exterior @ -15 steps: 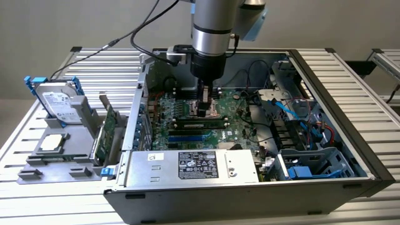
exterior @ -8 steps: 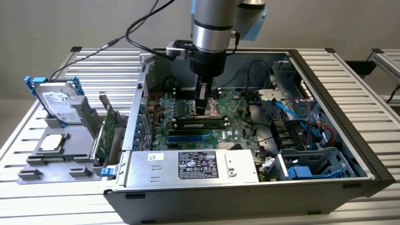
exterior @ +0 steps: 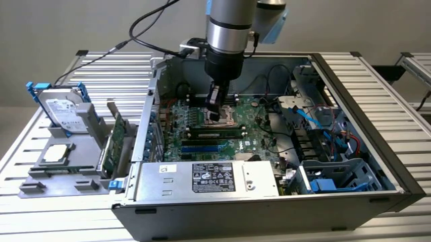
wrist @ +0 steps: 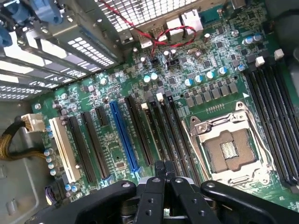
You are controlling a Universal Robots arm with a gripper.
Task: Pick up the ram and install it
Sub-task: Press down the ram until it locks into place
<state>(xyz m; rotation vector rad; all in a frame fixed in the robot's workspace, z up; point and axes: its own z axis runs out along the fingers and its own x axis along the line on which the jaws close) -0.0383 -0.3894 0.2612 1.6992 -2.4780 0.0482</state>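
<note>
Gripper [exterior: 214,115] shut tight, fingers [wrist: 164,173] pressed together, holding nothing, poised over the motherboard [wrist: 117,154] inside the open computer case [exterior: 350,75]. Ram [exterior: 215,134] seated flat in a slot just below the fingertips, nearer the power supply [exterior: 209,179]. Long axis running from the exterior view's left to right, parallel to neighbouring slots.

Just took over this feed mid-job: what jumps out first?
The open computer case dominates the slatted table, its green motherboard exposed. The gripper is shut and down inside, beside the empty CPU socket. A hard drive with blue rails stands in a holder at the exterior view's left.
</note>
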